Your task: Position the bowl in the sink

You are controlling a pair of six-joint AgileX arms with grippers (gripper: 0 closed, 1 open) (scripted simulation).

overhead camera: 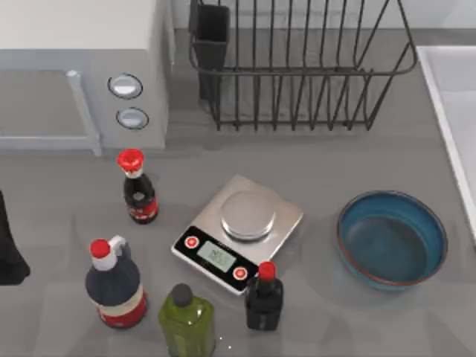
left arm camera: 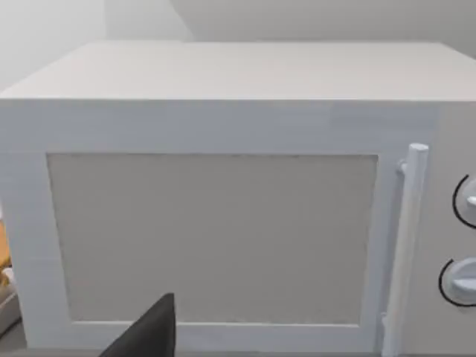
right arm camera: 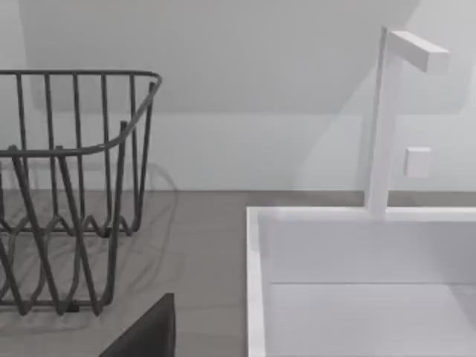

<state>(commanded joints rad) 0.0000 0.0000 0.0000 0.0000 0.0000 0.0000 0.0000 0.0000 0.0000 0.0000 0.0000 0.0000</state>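
Nearest the table's front edge stood a green bottle (overhead camera: 186,320), its base cut off by the frame, with a small dark bottle (overhead camera: 264,297) to its right and a round dark bottle with a red cap (overhead camera: 114,284) to its left. Just behind them sat the kitchen scale (overhead camera: 238,234), its steel plate bare, and another red-capped bottle (overhead camera: 138,190) stood to its left. The bowl (overhead camera: 392,239) rested upright on the grey counter at the right, teal-blue inside and out with a thin reddish-brown rim, broader than the scale and holding nothing; it sat near the sink (overhead camera: 446,111) but outside its pale raised rim, and most of the basin ran off the right edge. At the left edge the left arm (overhead camera: 9,249) was a dark sliver, largely cut off, its claw impossible to judge. Farther back were the microwave (left arm camera: 223,208) and the black wire dish rack (overhead camera: 297,67). A white tap (right arm camera: 387,119) rose behind the sink.
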